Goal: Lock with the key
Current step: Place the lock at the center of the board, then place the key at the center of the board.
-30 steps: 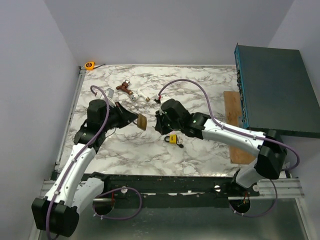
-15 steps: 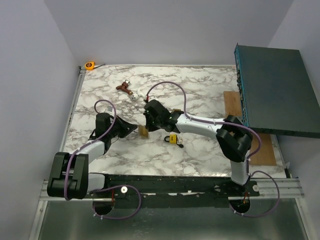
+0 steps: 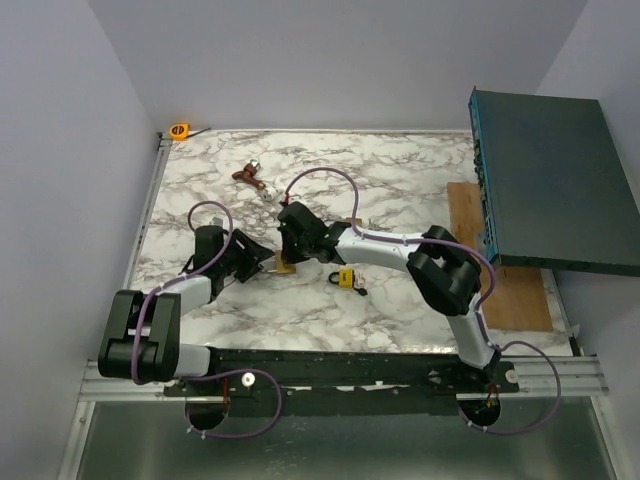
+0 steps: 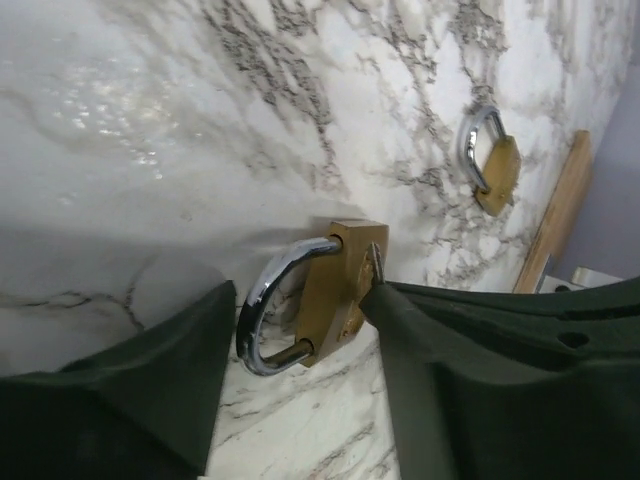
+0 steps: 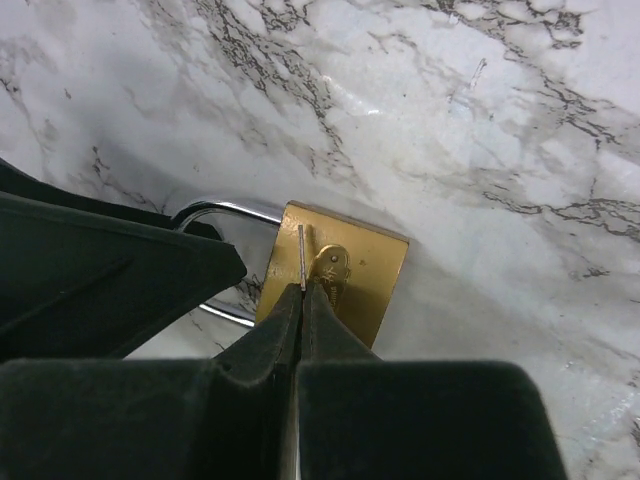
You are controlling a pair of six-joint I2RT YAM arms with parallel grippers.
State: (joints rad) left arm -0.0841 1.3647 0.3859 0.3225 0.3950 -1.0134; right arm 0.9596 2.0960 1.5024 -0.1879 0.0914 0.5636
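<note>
A brass padlock (image 4: 338, 292) with a chrome shackle (image 4: 262, 308) lies on the marble table (image 4: 150, 120), between my left gripper's (image 4: 295, 375) spread fingers. The right-hand finger (image 4: 470, 390) touches its body, and the left-hand one stands just off the shackle. My right gripper (image 5: 302, 290) is shut on a thin key (image 5: 301, 256) whose blade stands at the lock's keyhole face (image 5: 345, 280). In the top view both grippers meet at this padlock (image 3: 284, 267), the left gripper (image 3: 264, 266) from the left and the right gripper (image 3: 289, 254) from the right.
A second, yellow padlock (image 3: 345, 278) lies just right of the work spot. Another brass one shows in the left wrist view as a small padlock (image 4: 490, 158). A bunch of keys (image 3: 250, 176) and an orange tape measure (image 3: 180, 130) sit at the back. A wooden board (image 3: 470, 250) and a dark blue box (image 3: 550, 180) stand on the right.
My left gripper has brought the padlock down to the table and spread its fingers. My right arm has swung left to the padlock with the key.
</note>
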